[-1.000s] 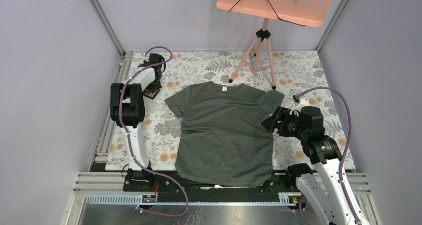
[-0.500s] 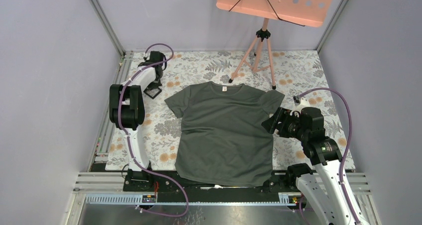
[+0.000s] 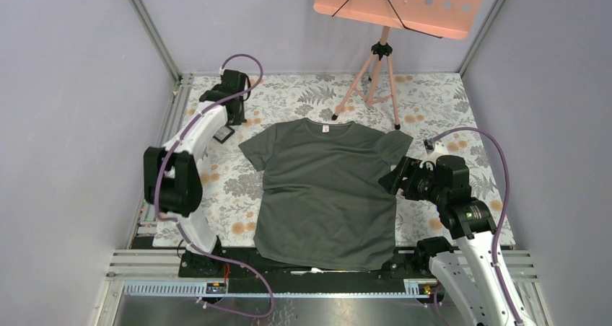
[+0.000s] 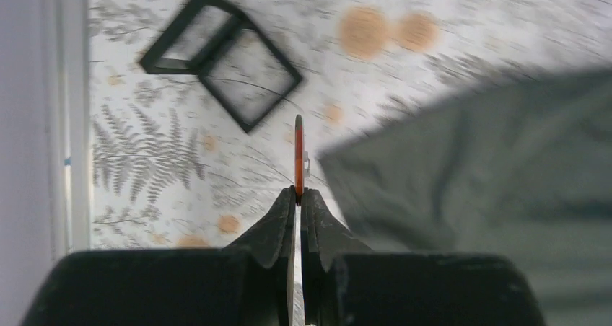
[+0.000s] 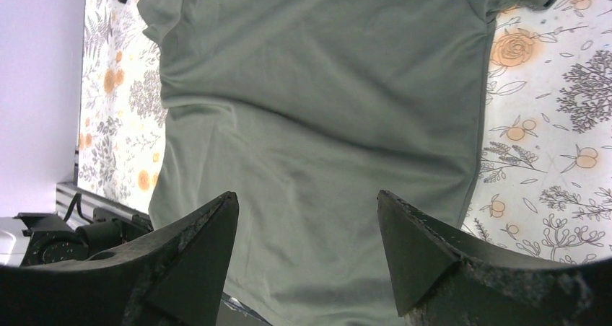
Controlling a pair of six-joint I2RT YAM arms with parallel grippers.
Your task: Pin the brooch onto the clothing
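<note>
The dark grey-green T-shirt [image 3: 328, 189] lies flat in the middle of the floral mat, neck to the back. In the left wrist view my left gripper [image 4: 298, 194] is shut on the brooch [image 4: 298, 156], a thin orange disc seen edge-on, held above the mat beside the shirt's sleeve [image 4: 469, 167]. In the top view the left gripper [image 3: 234, 102] is at the back left; the brooch is too small to see there. My right gripper [image 5: 307, 210] is open and empty over the shirt's right side [image 5: 317, 109]; it also shows in the top view [image 3: 393, 176].
A small black open square case [image 4: 220, 55] lies on the mat at the back left, also in the top view [image 3: 222, 133]. A pink music stand on a tripod [image 3: 379, 66] stands at the back. Grey walls and metal rails enclose the mat.
My left arm has lifted away from the black case and swung right toward the shirt's sleeve, with the brooch in its jaws. The right arm has stayed put.
</note>
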